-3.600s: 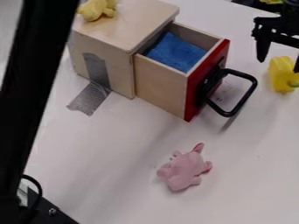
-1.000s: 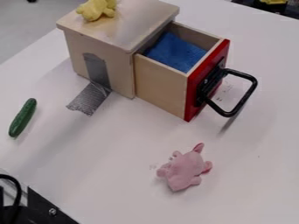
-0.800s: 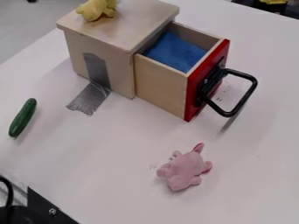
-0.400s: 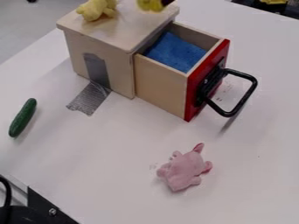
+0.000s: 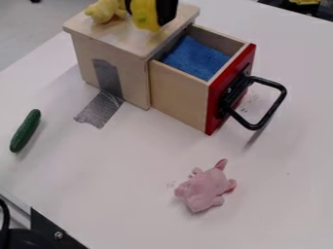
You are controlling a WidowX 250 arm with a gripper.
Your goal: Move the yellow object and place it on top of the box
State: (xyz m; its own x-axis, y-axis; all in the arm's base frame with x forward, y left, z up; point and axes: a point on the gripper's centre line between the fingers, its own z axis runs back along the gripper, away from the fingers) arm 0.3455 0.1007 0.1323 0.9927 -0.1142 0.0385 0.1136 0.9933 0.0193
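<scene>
At eleven o'clock, the gripper (image 5: 149, 13) grips the yellow toy pepper (image 5: 146, 21) above the box (image 5: 123, 40). Best nudge it toward eight o'clock, away from the drawer (image 5: 179, 95) but clear of the yellow toy (image 5: 101, 11), lower gently, then release once supported.

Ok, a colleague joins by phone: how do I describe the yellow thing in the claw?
Find the wooden box with the red-fronted drawer, then its lid. Over the lid, the black claw grips a bright yellow toy pepper; its greenish spot sets it apart from the paler yellow toy animal to its left.
</scene>
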